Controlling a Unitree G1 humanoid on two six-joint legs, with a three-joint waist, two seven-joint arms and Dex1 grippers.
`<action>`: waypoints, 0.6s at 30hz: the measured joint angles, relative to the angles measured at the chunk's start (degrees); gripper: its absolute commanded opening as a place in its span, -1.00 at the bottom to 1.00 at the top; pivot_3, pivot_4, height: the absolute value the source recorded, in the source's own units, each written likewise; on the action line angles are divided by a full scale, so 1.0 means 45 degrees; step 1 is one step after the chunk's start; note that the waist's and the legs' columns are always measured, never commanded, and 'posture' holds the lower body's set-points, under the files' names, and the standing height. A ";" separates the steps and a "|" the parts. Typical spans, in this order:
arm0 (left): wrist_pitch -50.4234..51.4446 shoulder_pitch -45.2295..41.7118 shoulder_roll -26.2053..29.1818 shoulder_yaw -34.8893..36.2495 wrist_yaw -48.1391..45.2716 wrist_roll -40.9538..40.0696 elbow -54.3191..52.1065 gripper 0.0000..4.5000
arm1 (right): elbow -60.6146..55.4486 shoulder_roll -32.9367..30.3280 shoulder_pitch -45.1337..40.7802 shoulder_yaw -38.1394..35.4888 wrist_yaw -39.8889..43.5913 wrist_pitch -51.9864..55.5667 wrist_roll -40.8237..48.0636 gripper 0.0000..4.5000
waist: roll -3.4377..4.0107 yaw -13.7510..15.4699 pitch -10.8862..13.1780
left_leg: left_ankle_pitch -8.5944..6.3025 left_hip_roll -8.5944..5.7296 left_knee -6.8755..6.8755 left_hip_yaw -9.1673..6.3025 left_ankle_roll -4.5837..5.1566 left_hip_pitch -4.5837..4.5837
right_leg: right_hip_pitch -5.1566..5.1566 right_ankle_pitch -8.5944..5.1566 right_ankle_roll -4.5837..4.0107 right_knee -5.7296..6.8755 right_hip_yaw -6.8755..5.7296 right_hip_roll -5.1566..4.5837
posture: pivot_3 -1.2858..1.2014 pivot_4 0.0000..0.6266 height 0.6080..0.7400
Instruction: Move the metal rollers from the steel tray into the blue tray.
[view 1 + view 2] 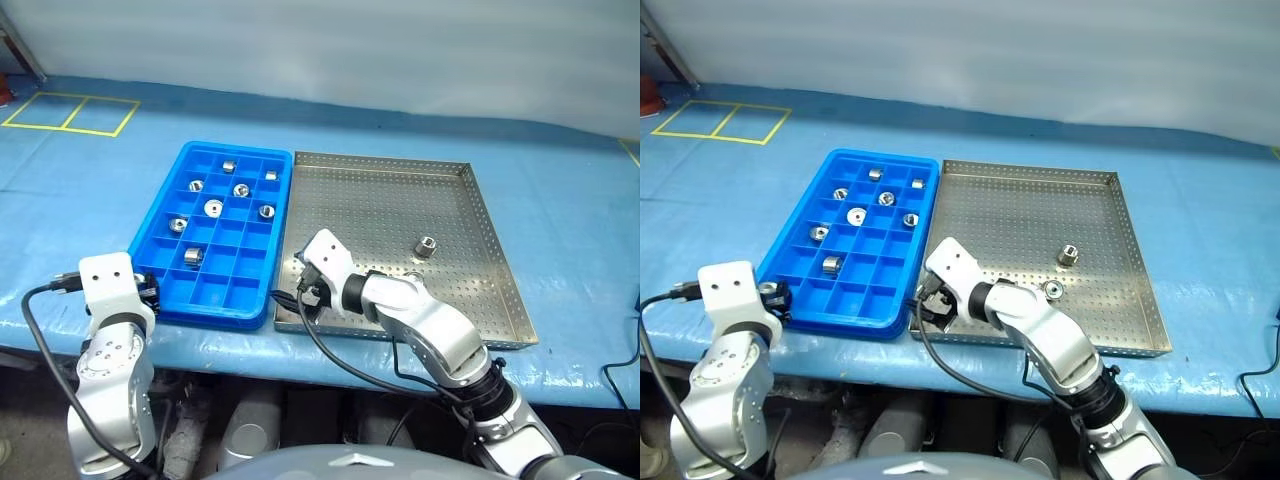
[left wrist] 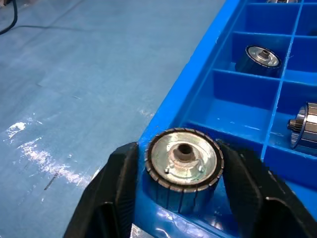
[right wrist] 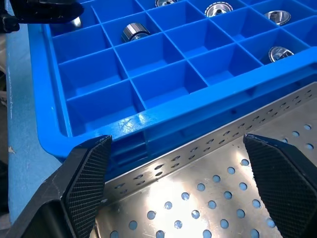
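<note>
My left end effector (image 2: 181, 198) is at the near left corner of the blue tray (image 1: 165, 215), and between its two black fingers (image 2: 116, 186) sits a metal roller (image 2: 184, 161), round face toward my wrist camera, right over the tray's rim; a sliver of gap shows on either side of it, so the fingers are parted around it and I cannot tell whether they press on it at all. My right end effector (image 3: 173, 183) is spread wide with nothing in it, hovering over the near left corner of the steel tray (image 1: 460, 230), just beside the blue tray's wall. In the blue tray, several rollers (image 1: 213, 208) lie one per compartment, mostly in the far and middle rows; the near row by my right end effector has bare compartments. On the steel tray, one roller (image 1: 427, 245) stands toward the right middle, and another (image 1: 1051, 290) lies near the front beside my right forearm. Both trays sit side by side, touching, on the blue-covered surface (image 1: 80, 190).
</note>
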 measured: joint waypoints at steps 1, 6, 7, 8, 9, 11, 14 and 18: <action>-0.0014 -0.0091 0.0069 -0.0143 -0.0086 -0.0002 0.0102 0.94 | -0.0070 -0.0011 0.0085 -0.0087 -0.0075 0.0030 -0.0017 1.00 | 0.0002 -0.0001 0.0001 | 0.0000 0.0000 0.0000 -0.0002 0.0000 -0.0001 | -0.0001 -0.0001 -0.0002 0.0000 -0.0005 -0.0047 | 0.25 -0.52 1.00; -0.0777 -0.0516 0.0745 -0.1036 -0.1383 -0.0736 0.0348 0.97 | -0.0594 0.0049 0.0612 -0.0939 -0.0813 0.0344 -0.0046 1.00 | 0.0003 -0.0089 0.0002 | -0.0001 -0.0006 -0.0001 -0.0011 -0.0002 -0.0023 | -0.0009 -0.0007 -0.0011 -0.0004 -0.0044 -0.0081 | 0.20 -0.52 1.00; -0.1054 -0.0576 0.0938 -0.1323 -0.1788 -0.0992 0.0348 0.97 | -0.0629 0.0114 0.0688 -0.1245 -0.1068 0.0418 -0.0075 1.00 | 0.0005 -0.0123 0.0003 | -0.0002 -0.0008 -0.0001 -0.0009 -0.0003 -0.0025 | -0.0010 -0.0006 -0.0012 -0.0006 -0.0044 -0.0084 | 0.20 -0.52 1.00; -0.1339 -0.0584 0.1122 -0.1613 -0.2199 -0.1206 0.0340 0.97 | -0.0657 0.0188 0.0746 -0.1599 -0.1339 0.0583 -0.0090 1.00 | 0.0007 -0.0173 0.0004 | -0.0003 -0.0009 -0.0001 -0.0008 -0.0005 -0.0028 | -0.0011 -0.0006 -0.0012 -0.0006 -0.0044 -0.0092 | 0.20 -0.52 1.00; -0.1572 -0.0594 0.1298 -0.1926 -0.2599 -0.1465 0.0340 0.97 | -0.0667 0.0265 0.0819 -0.1949 -0.1614 0.0663 -0.0132 1.00 | 0.0008 -0.0227 0.0004 | -0.0004 -0.0011 -0.0002 -0.0007 -0.0005 -0.0031 | -0.0011 -0.0004 -0.0016 -0.0007 -0.0044 -0.0095 | 0.17 -0.52 1.00; -0.1975 -0.0607 0.1566 -0.2625 -0.3422 -0.2004 0.0340 0.97 | -0.0672 0.0494 0.0928 -0.2713 -0.2304 0.0911 -0.0306 1.00 | 0.0011 -0.0357 0.0007 | -0.0004 -0.0011 -0.0004 -0.0006 -0.0005 -0.0041 | -0.0018 -0.0001 -0.0030 -0.0008 -0.0046 -0.0098 | 0.17 -0.52 1.00; -0.2346 -0.0699 0.1829 -0.3792 -0.4489 -0.2782 0.0342 0.97 | -0.0657 0.0916 0.0939 -0.3777 -0.3436 0.1221 -0.0711 1.00 | 0.0021 -0.0639 0.0013 | -0.0004 -0.0012 -0.0007 -0.0006 -0.0004 -0.0047 | -0.0023 0.0008 -0.0051 -0.0008 -0.0046 -0.0093 | 0.13 -0.52 1.00; -0.2497 -0.0769 0.2749 -0.5029 -0.5808 -0.3493 0.0352 0.97 | -0.0453 0.1437 0.0937 -0.4700 -0.4698 0.1543 -0.1298 1.00 | 0.0046 -0.1039 0.0024 | -0.0003 -0.0007 -0.0020 -0.0004 -0.0004 -0.0037 | -0.0023 -0.0019 -0.0031 0.0000 -0.0042 -0.0030 | 0.10 -0.52 1.00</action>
